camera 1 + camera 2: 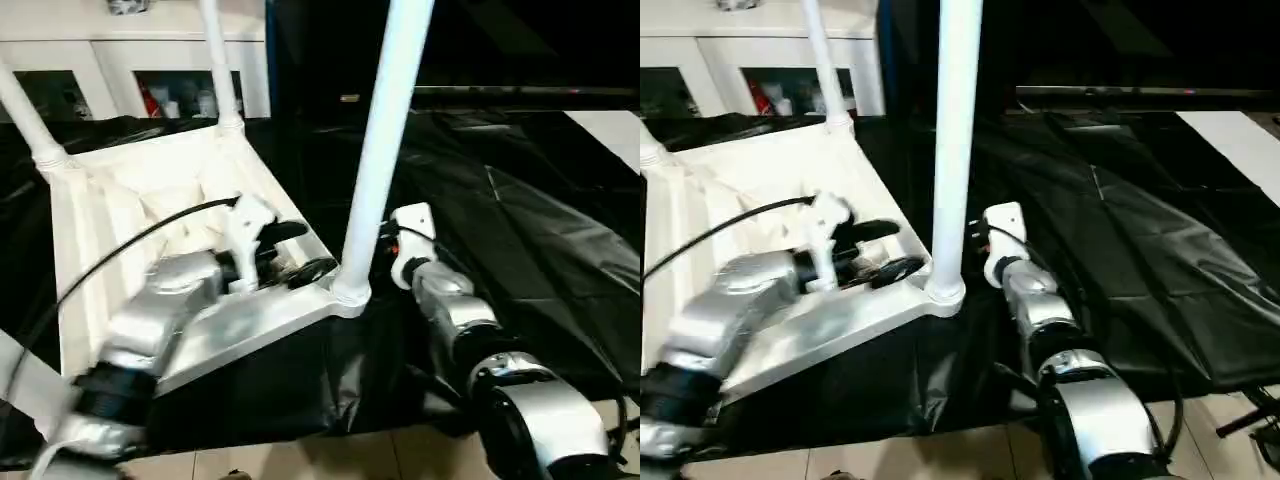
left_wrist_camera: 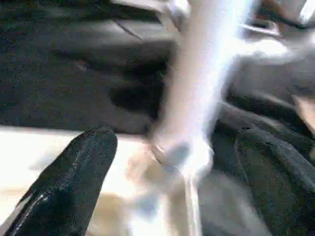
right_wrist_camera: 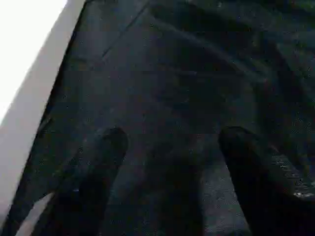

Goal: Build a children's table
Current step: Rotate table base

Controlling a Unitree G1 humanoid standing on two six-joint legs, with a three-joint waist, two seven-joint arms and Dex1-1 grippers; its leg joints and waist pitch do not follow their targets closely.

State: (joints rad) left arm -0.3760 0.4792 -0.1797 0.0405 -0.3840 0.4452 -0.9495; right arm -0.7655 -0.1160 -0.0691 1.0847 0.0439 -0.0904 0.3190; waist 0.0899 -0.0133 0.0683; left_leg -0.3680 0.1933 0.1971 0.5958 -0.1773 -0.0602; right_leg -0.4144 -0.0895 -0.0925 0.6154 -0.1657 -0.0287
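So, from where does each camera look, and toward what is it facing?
Left eye, on the head: looks forward-down at the upturned children's table; both silver forearms show.
Right eye, beside it: same scene; the open left pincer sits by the near leg.
Left wrist: looks along its fingers at that leg.
Right wrist: along the open right pincer at black sheeting.
The eyes share almost everything.
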